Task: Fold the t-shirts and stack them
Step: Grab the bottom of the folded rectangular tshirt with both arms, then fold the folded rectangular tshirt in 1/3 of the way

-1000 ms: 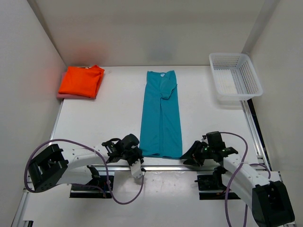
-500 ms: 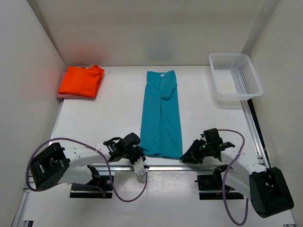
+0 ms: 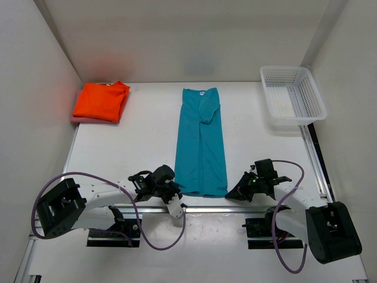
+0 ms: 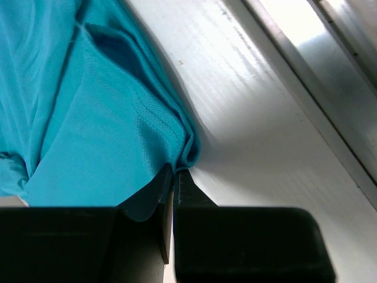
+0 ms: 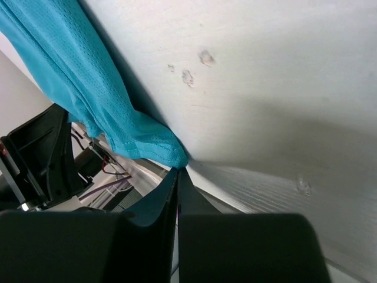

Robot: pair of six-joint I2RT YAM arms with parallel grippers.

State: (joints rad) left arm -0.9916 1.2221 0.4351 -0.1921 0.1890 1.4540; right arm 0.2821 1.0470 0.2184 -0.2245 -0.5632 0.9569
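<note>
The teal t-shirt lies as a long narrow strip down the middle of the table, neck label at the far end. My left gripper is shut on its near left corner, and in the left wrist view the folded teal hem runs into the gripper. My right gripper is shut at the near right corner; the right wrist view shows the teal cloth coming to a point at the closed gripper. The orange t-shirt sits folded on the pink one at the far left.
A white lattice basket stands at the far right corner. Metal rails run along the table's near edge, just behind both grippers. White walls close in the left, far and right sides.
The right gripper has closed from partly open and shifted slightly left onto the shirt's near right corner. The left gripper has stayed shut on its corner.
</note>
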